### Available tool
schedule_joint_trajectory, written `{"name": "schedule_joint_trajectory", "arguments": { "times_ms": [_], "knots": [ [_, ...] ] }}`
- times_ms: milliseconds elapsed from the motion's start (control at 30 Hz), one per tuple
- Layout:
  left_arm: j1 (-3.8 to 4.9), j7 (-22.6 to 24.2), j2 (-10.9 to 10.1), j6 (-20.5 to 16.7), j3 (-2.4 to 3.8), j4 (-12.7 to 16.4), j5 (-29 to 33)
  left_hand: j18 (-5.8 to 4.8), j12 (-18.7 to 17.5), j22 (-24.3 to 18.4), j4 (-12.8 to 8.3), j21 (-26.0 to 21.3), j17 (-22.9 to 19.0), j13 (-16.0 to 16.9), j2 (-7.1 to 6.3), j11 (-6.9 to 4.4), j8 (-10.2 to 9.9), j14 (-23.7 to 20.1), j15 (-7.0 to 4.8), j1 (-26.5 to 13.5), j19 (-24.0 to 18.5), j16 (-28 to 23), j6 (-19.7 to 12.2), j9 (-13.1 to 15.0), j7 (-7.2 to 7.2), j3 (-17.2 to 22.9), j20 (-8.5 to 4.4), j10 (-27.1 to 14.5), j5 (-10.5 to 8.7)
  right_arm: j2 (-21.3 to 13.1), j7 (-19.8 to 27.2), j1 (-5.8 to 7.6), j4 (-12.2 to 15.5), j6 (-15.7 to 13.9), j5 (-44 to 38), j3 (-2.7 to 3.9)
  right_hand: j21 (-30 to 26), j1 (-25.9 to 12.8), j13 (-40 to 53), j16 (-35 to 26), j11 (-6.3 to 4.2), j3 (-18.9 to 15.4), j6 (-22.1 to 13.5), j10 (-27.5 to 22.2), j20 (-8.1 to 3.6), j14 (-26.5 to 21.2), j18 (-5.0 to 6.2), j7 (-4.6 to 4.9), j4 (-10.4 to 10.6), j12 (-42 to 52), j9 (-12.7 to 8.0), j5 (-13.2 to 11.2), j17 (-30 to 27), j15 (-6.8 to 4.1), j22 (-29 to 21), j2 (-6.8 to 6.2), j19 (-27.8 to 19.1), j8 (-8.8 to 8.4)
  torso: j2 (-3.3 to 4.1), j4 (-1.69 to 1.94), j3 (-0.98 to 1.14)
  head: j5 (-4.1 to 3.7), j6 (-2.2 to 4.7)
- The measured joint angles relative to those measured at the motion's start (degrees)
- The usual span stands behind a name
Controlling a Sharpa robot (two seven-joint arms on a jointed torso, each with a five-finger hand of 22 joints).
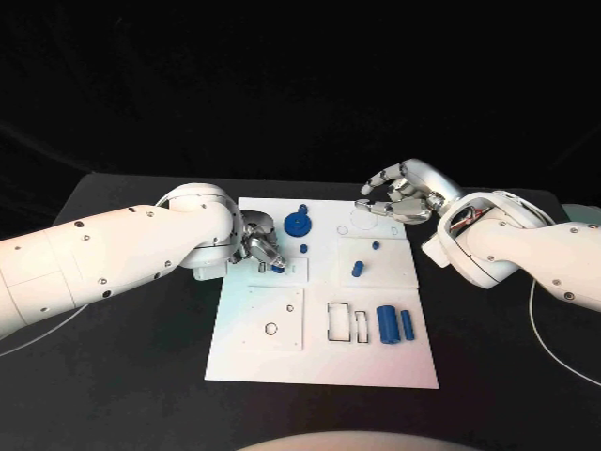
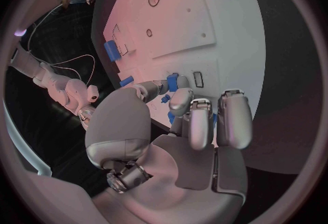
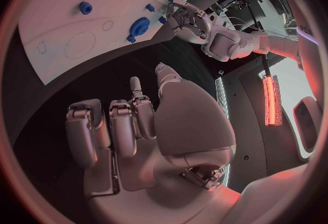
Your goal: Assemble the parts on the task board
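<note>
The task board (image 1: 321, 362) is a white plate in the middle of the black table (image 1: 111, 385). The left hand (image 1: 259, 246) is over the board's edge at about 9 o'clock, with the fingers bent down, and in the left wrist view a small blue part (image 2: 172, 82) sits between the fingertips (image 2: 179, 101) and the thumb, so the hand pinches this piece close above the board surface. The right hand (image 1: 402, 193) is above the corner of the board at about 1 o'clock; its fingers are curled loosely and a little apart, and in the right wrist view the palm (image 3: 185, 125) holds nothing. It is beside a round outline (image 1: 362, 225) marked on the board, but I cannot tell if it touches the plate. A blue gear (image 1: 300, 224) with a short stem stands near 12 o'clock, and a small blue peg (image 1: 305, 248) is just below it toward the center. Another small blue piece (image 1: 358, 269) lies slightly at 2 o'clock from the center, with one tiny peg (image 1: 377, 248) near it. Two blue cylinders (image 1: 387, 324) lie side by side at about 4 o'clock, next to a rectangular slot (image 1: 339, 321). A raised square plate (image 1: 271, 318) with holes is at 7 o'clock.
</note>
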Motion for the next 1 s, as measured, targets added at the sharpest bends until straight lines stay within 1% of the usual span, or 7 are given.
{"name": "schedule_joint_trajectory", "arguments": {
  "times_ms": [167,300,633,667,900,933,1000],
  "knots": [
    [0.03,-0.1,0.1,0.1,0.01,-0.2,0.1,0.00,0.3,0.1,-0.2,0.2,0.0,0.1,0.15,0.00,0.0,0.2,-0.21,-0.6,0.0,0.0,0.3,0.0,-0.30,-0.2,0.00,0.0,-0.22,-0.1,0.0,0.00,0.0,0.0,0.0,0.00,0.0,0.0,0.0,0.0,0.00,0.0,0.0,0.0,0.00,0.0,0.00,0.00,0.0,0.0,0.0,0.0,0.0,0.00,0.0,0.00,0.0,0.00,0.03,-0.03,0.02,-0.01,0.02],
    [0.04,-0.1,0.2,0.2,0.02,-0.3,0.1,0.00,0.3,0.3,-0.2,0.2,0.0,0.3,0.20,0.00,0.1,0.2,-0.21,-0.9,0.2,0.0,0.5,-0.1,-0.31,-0.2,-0.21,0.0,-0.26,-0.1,0.0,0.00,0.1,0.0,0.0,0.00,0.0,0.0,0.0,0.0,0.00,0.0,0.0,0.0,0.00,0.0,0.00,0.00,0.0,0.0,0.0,0.0,0.0,0.00,0.0,0.00,0.0,0.00,0.04,-0.03,0.02,-0.04,0.00],
    [0.09,-0.2,0.5,0.5,0.04,-0.7,0.1,0.00,0.5,0.7,-0.7,0.5,0.0,0.5,0.16,-0.19,0.1,0.2,-0.21,-1.8,0.2,0.2,0.9,-0.2,-0.54,0.1,-0.21,0.2,-0.34,-0.1,-0.1,0.00,0.1,0.0,0.0,0.00,0.0,0.0,0.0,0.0,0.00,0.0,0.0,0.0,0.00,0.0,0.00,0.00,0.0,0.0,0.0,0.0,0.0,0.00,0.0,0.00,0.0,0.00,0.07,-0.03,0.01,-0.19,-0.09],
    [0.09,-0.2,0.5,0.5,0.04,-0.7,0.1,0.00,0.5,0.8,-0.7,0.5,0.0,0.5,0.11,-0.19,0.1,0.2,-0.21,-1.8,0.2,0.2,1.2,-0.2,-0.84,0.1,-0.21,0.2,-0.34,-0.1,-0.1,0.00,0.1,0.0,0.0,0.00,0.0,0.0,0.0,0.0,0.00,0.0,0.0,0.0,0.00,0.0,0.00,0.00,0.0,0.0,0.0,0.0,0.0,0.00,0.0,0.00,0.0,0.00,0.07,-0.03,0.01,-0.21,-0.13],
    [0.11,-0.3,0.6,0.8,0.05,-0.8,0.1,0.00,0.5,1.1,0.2,0.5,0.0,0.6,0.23,-0.29,0.1,0.2,-0.21,-2.0,0.2,0.2,1.4,-0.3,-1.03,-1.2,-0.21,0.3,-0.35,-0.2,-0.1,0.00,0.1,0.0,0.0,0.00,0.0,0.0,0.0,0.0,0.00,0.0,0.0,0.0,0.00,0.0,0.00,0.00,0.0,0.0,0.0,0.0,0.0,0.00,0.0,0.00,0.0,0.00,0.07,-0.03,0.00,-0.30,-0.24],
    [0.11,-0.3,0.7,0.8,0.05,-0.9,0.1,0.00,0.5,1.1,0.5,0.5,0.0,0.6,0.10,-0.41,0.1,0.2,-0.21,-2.5,0.2,0.2,2.0,-0.3,-1.55,-1.5,-0.21,0.4,-0.35,-0.2,-0.1,0.00,0.1,0.0,0.0,0.00,0.0,0.0,0.0,0.0,0.00,0.0,0.0,0.0,0.00,0.0,0.00,0.00,0.0,0.0,0.0,0.0,0.0,0.00,0.0,0.00,0.0,0.00,0.07,-0.03,0.00,-0.32,-0.24],
    [0.08,-0.3,0.7,0.9,0.03,-0.9,0.1,0.00,0.5,1.1,0.5,0.5,0.0,0.6,0.09,-0.41,0.1,0.2,-0.21,-2.5,0.2,0.2,2.4,-0.3,-1.95,-1.8,-0.21,0.4,-0.35,-0.2,-0.1,0.00,0.1,0.0,0.0,0.00,0.0,0.0,0.0,0.0,0.00,0.0,0.0,0.0,0.00,0.0,0.00,0.00,0.0,0.0,0.0,0.0,0.0,0.00,0.0,0.00,0.0,0.00,0.07,-0.02,0.00,-0.34,-0.27]
  ]
}}
